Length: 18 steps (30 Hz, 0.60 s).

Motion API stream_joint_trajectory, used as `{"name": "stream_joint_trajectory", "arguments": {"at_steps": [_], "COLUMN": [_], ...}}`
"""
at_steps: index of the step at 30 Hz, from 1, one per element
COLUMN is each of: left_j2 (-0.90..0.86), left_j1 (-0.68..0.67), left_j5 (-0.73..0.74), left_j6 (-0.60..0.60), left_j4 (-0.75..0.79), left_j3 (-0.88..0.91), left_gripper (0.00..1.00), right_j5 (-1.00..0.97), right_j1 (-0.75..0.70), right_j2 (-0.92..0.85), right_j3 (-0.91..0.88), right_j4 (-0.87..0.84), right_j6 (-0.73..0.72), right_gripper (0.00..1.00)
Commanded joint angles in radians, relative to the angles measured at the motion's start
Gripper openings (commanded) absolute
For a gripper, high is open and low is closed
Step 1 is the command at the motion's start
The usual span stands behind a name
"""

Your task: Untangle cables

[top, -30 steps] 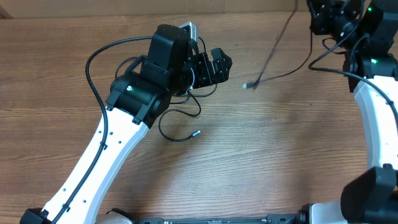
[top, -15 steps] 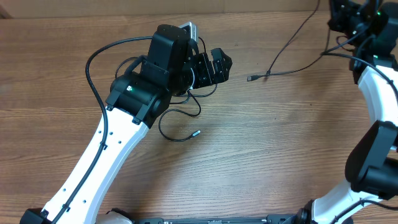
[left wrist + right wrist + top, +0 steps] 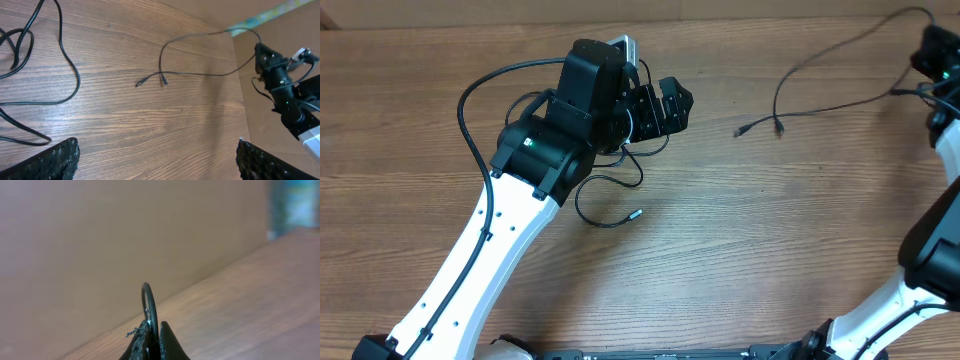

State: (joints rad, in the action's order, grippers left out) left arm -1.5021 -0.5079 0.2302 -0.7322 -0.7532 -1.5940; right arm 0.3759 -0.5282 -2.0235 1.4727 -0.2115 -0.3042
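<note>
At the worktop's (image 3: 770, 250) far right edge, the right gripper (image 3: 152, 340) is fully closed, its fingers pinching a loop of one thin black cable (image 3: 150, 305). From that grip two strands run left across the worktop, one arching toward the far edge, the other lower. They end in a first plug (image 3: 740, 131) and a second plug (image 3: 779, 132), which lie close together but not touching, right of centre in the far half. Whether the strands are one doubled cable or two cannot be told. Left of centre, the left gripper (image 3: 155, 150) has its two fingers spread to full width, with nothing between them. A tangle (image 3: 78, 82) of black cables lies partly under that arm, so its count cannot be told. One silver-tipped end (image 3: 635, 213) lies loose on the tangle's near side. Tangle and held cable are well apart.
</note>
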Motion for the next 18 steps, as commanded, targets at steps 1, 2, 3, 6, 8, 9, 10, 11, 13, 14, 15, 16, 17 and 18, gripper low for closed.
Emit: {"name": "stream_joint_trajectory", "arguments": {"at_steps": [1, 2, 3, 6, 8, 9, 10, 11, 13, 14, 15, 16, 17, 18], "left_j2": [-0.008, -0.008, -0.008, -0.008, -0.008, -0.008, -0.008, -0.008, -0.008, -0.008, -0.008, -0.008, -0.008, -0.008], "left_j1": [0.003, 0.004, 0.004, 0.004, 0.004, 0.004, 0.004, 0.004, 0.004, 0.004, 0.004, 0.004, 0.004, 0.004], "left_j5": [-0.010, -0.010, -0.010, -0.010, -0.010, -0.010, -0.010, -0.010, -0.010, -0.010, -0.010, -0.010, -0.010, -0.010], "left_j6": [0.015, 0.015, 0.015, 0.015, 0.015, 0.015, 0.015, 0.015, 0.015, 0.015, 0.015, 0.015, 0.015, 0.015], "left_j4": [0.000, 0.000, 0.000, 0.000, 0.000, 0.000, 0.000, 0.000, 0.000, 0.000, 0.000, 0.000, 0.000, 0.000], "left_j3": [-0.003, -0.003, -0.003, -0.003, -0.003, -0.003, -0.003, -0.003, -0.003, -0.003, -0.003, -0.003, -0.003, -0.003], "left_gripper": [1.00, 1.00, 1.00, 1.00, 1.00, 1.00, 1.00, 1.00, 1.00, 1.00, 1.00, 1.00, 1.00, 1.00], "right_j5": [-0.085, -0.092, -0.095, -0.095, -0.095, -0.096, -0.095, -0.095, -0.095, -0.095, -0.095, -0.095, -0.095, -0.095], "right_j1": [-0.043, -0.055, -0.064, -0.098, -0.115, -0.125, -0.134, -0.144, -0.160, -0.168, -0.177, -0.184, -0.191, -0.197], "right_j2": [-0.029, -0.034, -0.040, -0.048, -0.048, -0.048, -0.048, -0.048, -0.048, -0.048, -0.048, -0.048, -0.048, -0.048], "right_j3": [0.026, 0.026, 0.026, 0.026, 0.026, 0.026, 0.026, 0.026, 0.026, 0.026, 0.026, 0.026, 0.026, 0.026], "right_j4": [-0.027, -0.039, -0.048, -0.069, -0.071, -0.072, -0.076, -0.078, -0.081, -0.082, -0.082, -0.080, -0.077, -0.071], "right_j6": [-0.007, -0.007, -0.007, -0.007, -0.007, -0.007, -0.007, -0.007, -0.007, -0.007, -0.007, -0.007, -0.007, -0.007], "right_gripper": [0.04, 0.04, 0.04, 0.04, 0.04, 0.04, 0.04, 0.04, 0.04, 0.04, 0.04, 0.04, 0.04, 0.10]}}
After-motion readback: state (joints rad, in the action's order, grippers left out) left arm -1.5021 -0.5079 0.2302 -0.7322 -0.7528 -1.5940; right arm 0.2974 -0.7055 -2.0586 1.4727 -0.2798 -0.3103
